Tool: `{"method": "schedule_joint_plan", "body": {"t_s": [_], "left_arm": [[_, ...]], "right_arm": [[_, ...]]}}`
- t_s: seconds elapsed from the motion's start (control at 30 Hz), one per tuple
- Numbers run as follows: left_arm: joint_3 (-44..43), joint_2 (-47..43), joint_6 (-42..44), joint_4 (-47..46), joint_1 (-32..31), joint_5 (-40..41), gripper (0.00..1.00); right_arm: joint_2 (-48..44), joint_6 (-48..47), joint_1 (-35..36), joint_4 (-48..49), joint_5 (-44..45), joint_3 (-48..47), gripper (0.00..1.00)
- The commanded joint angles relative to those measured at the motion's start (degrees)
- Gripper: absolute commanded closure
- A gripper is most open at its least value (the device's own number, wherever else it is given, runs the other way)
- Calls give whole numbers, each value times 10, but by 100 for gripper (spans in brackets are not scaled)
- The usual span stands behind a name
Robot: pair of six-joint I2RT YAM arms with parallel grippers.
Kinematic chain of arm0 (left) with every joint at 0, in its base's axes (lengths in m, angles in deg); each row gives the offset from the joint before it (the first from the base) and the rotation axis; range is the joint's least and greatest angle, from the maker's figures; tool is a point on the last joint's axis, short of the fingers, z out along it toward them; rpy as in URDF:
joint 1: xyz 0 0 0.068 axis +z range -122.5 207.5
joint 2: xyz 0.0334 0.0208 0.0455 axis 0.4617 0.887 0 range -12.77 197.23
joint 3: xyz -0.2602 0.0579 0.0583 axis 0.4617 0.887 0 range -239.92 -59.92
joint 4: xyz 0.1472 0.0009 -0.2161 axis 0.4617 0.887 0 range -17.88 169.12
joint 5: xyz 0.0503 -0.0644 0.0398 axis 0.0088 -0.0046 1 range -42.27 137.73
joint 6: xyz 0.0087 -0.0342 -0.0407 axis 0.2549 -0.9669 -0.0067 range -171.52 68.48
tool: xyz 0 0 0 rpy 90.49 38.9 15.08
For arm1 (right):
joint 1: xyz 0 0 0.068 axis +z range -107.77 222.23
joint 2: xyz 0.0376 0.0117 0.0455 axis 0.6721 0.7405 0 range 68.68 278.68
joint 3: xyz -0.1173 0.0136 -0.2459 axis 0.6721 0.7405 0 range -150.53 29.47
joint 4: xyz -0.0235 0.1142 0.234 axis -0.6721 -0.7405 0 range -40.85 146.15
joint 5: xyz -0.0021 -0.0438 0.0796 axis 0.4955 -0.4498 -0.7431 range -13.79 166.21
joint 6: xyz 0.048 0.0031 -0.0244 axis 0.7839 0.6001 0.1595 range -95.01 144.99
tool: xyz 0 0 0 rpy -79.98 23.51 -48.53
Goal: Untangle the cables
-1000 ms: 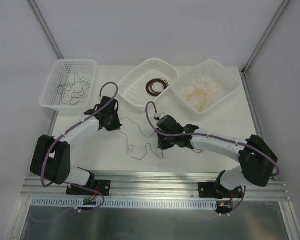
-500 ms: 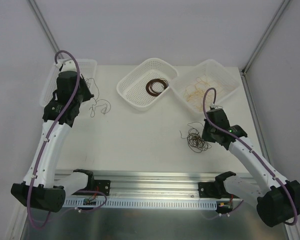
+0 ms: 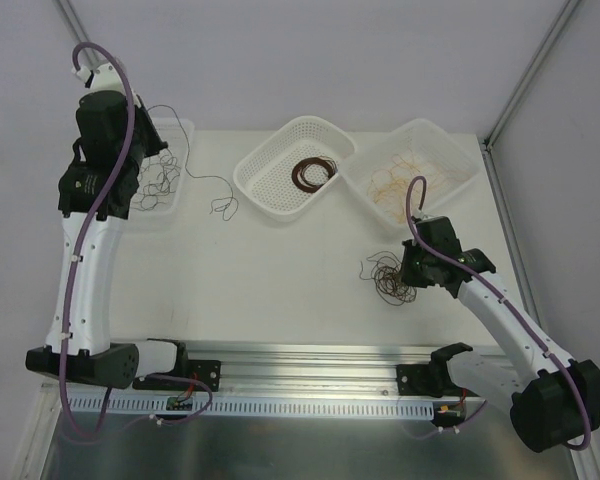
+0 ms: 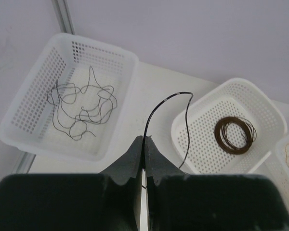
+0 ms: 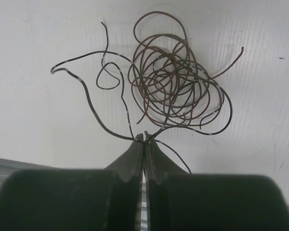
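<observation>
**Left pincer** (image 4: 143, 139): clenched on a single black cable (image 4: 156, 107). The cable rises from the fingertips, arches over and drops toward the desk (image 3: 280, 270) between the left basket (image 4: 29, 103) and the middle basket (image 4: 202, 108).

**Right pincer** (image 5: 144, 137): clenched on strands at the near edge of a tangle (image 5: 176, 82) of dark brown and black cables. The tangle lies on the desk, right of centre.

**Sorted stock:**
- The left basket holds loose black cables (image 4: 82, 108).
- The middle basket holds a dark brown coil (image 4: 235, 134).
- The right basket (image 3: 460, 150) holds tan cables (image 3: 405, 185).
</observation>
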Motion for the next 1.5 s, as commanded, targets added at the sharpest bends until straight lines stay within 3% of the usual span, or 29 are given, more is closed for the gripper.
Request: {"method": "schedule_joint_plan", "body": {"t_s": [0.0,0.23,0.6,0.7,0.87,0.9,0.93,1.1,1.17,1.33,1.47], "left_arm": [[-71,49,31,-3,27,15,100],[-232,158,39,-5,84,4,100],[-270,325,20,-20,196,-14,100],[-259,371,17,-23,207,-32,79],[-204,381,5,-26,208,-76,25],[-194,376,0,-26,207,-83,6],[-171,369,-4,-26,207,-104,1],[-75,285,-38,-30,196,-180,1],[2,234,-43,-46,175,-219,1],[185,114,-33,-91,49,-243,1],[285,39,-49,-119,-34,-296,1]], "right_arm": [[-12,-28,3,-2,-53,-22,99],[-29,-35,9,-3,-67,-9,99],[-22,-37,28,-9,-74,-19,99],[-14,-37,40,-11,-71,-28,99],[8,-41,58,-11,-64,-57,99],[18,-42,65,-11,-60,-62,99],[25,-44,68,-10,-60,-67,99],[61,-43,91,4,-56,-103,99],[72,-37,104,8,-56,-114,99],[106,-26,132,35,-66,-160,99],[133,-18,164,51,-72,-197,99]]}}
